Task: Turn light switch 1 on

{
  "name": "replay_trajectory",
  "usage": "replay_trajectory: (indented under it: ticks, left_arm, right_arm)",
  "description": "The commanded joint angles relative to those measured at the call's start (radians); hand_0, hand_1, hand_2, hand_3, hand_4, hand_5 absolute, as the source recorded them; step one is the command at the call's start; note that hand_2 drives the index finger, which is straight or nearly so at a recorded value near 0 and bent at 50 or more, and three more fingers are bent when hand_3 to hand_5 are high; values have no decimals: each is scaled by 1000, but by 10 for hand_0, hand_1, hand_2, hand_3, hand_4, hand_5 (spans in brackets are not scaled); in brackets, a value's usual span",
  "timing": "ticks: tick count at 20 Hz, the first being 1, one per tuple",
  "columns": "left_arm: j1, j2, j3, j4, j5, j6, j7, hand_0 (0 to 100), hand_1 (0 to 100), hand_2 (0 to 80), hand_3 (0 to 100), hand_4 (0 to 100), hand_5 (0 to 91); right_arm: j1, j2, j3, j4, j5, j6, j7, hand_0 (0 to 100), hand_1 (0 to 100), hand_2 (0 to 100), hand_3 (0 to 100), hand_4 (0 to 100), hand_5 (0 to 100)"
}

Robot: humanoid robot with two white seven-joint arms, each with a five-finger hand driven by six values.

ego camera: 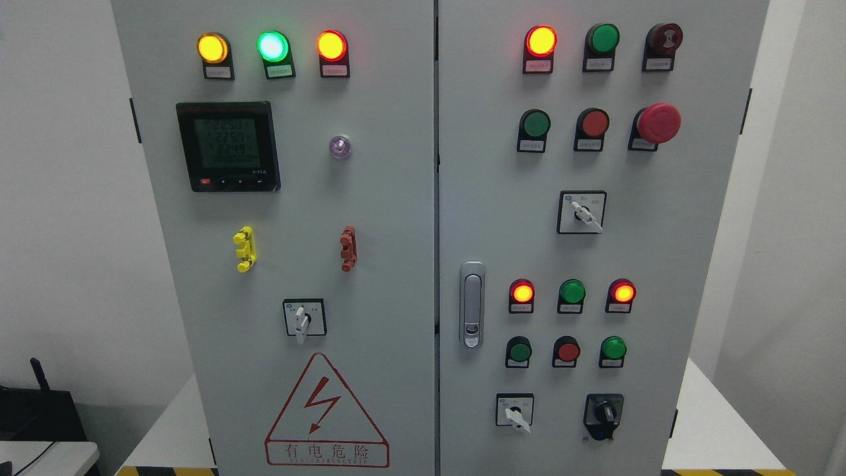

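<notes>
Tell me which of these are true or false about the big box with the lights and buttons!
1. The top left row has three lit lamps. True: yellow lamp, green lamp, red lamp.
2. The meter screen is dark. False: it shows digits.
3. The big red mushroom button is on the right door. True.
4. A robot hand is touching a switch. False: no hand shows.
5. The warning triangle is on the right door. False: it is on the left door.
</notes>
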Motion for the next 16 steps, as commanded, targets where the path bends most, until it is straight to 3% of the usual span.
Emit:
replay_trajectory:
  ticks: [1, 2, 5, 11, 16]
  left_arm:
    - [9, 22, 164, -380, 5, -5, -29, 331, 128, 276, 522, 624, 375]
    - [9, 22, 172, -411, 7, -8, -39, 301, 154, 296, 557, 651, 480]
    - [4, 23, 191, -463, 15, -33, -88, 260, 195, 339, 580, 672, 559]
    - [0, 29, 175, -630, 59, -63, -185, 220, 215, 352, 595, 681, 569]
    - [-4, 31, 100, -775, 61, -65, -182, 197, 211, 368, 602, 687, 592]
  right_arm:
    - [0, 0, 20, 0, -26, 0, 1, 120, 389, 0, 0, 0, 0]
    - [0, 0, 20, 0, -26, 0, 1, 120, 389, 0, 0, 0, 0]
    - [0, 0, 20, 0, -26, 0, 1, 120, 389, 0, 0, 0, 0]
    - [0, 0, 20, 0, -26, 0, 1, 120, 389, 0, 0, 0, 0]
    - [0, 0, 20, 0, -26, 0, 1, 120, 389, 0, 0, 0, 0]
